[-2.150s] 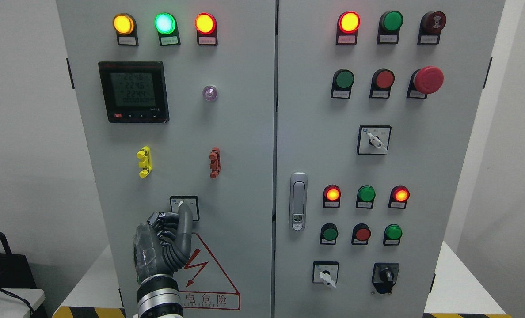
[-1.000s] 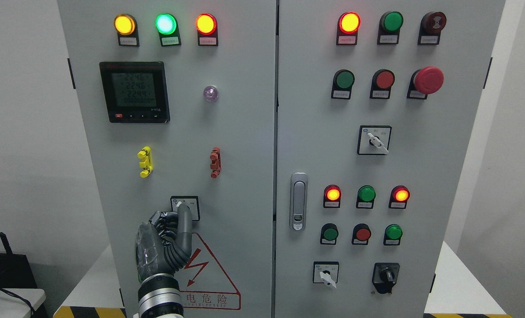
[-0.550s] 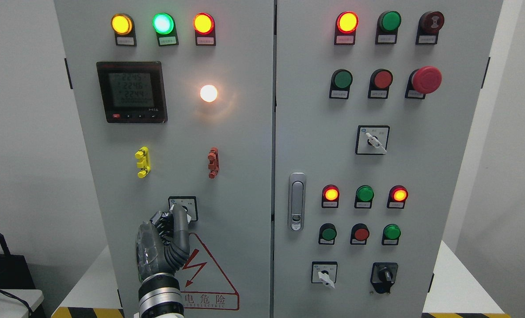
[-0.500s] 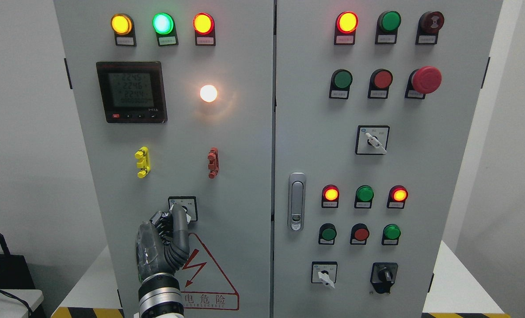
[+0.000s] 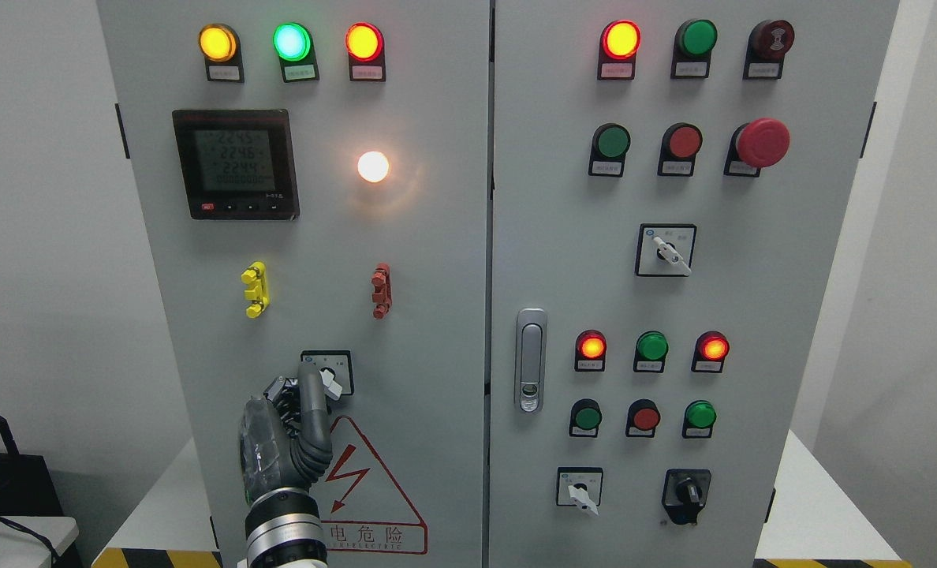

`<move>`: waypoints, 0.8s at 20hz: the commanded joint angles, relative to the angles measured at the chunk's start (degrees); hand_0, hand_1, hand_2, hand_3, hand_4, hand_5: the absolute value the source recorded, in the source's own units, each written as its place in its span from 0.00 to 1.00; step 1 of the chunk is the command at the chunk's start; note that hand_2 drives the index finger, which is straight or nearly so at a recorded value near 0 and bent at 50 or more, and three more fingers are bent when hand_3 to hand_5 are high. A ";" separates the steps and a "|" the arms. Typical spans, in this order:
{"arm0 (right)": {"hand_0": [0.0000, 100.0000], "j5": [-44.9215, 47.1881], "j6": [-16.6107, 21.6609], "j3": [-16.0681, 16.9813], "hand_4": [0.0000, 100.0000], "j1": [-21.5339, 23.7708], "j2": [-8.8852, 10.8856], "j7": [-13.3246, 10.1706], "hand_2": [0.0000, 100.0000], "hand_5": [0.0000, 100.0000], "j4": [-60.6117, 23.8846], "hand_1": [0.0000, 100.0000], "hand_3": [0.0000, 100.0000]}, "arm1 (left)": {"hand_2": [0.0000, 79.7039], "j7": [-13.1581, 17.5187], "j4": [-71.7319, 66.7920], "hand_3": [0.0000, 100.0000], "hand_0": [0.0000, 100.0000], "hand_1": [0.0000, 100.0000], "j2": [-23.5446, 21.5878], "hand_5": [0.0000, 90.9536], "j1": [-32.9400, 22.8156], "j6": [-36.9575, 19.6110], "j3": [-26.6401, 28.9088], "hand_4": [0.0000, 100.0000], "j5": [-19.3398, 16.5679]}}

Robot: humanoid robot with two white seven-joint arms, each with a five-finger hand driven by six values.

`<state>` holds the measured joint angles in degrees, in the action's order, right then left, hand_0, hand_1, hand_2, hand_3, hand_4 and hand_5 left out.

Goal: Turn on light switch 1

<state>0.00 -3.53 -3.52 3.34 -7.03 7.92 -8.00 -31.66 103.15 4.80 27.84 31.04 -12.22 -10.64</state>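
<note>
Switch knob lying just right of the raised finger

The left hand is being held with fingers curled, grasping nothing; the light switch is angled lower-right, lamp glowing.

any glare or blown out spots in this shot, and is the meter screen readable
Head view: the lit bulb is blown out to white and throws a warm halo on the grey left door. Head view: the meter screen is dim, its digits soft and hard to read. Head view: the left hand by the rotary switch looks sharp.

The lamp sits right of the meter, above the rotary switch.
</note>
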 commanded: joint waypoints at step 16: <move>0.12 0.97 0.01 0.00 0.00 0.00 0.00 -0.01 0.00 0.00 0.00 0.39 0.00 | 0.75 0.38 0.65 0.78 0.31 0.19 -0.49 0.91 -2.00 -0.72 0.18 0.85 -0.08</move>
<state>0.00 -3.53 -3.52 3.34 -7.03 7.92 -7.99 -31.32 103.36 4.54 26.60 30.36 -12.17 -10.70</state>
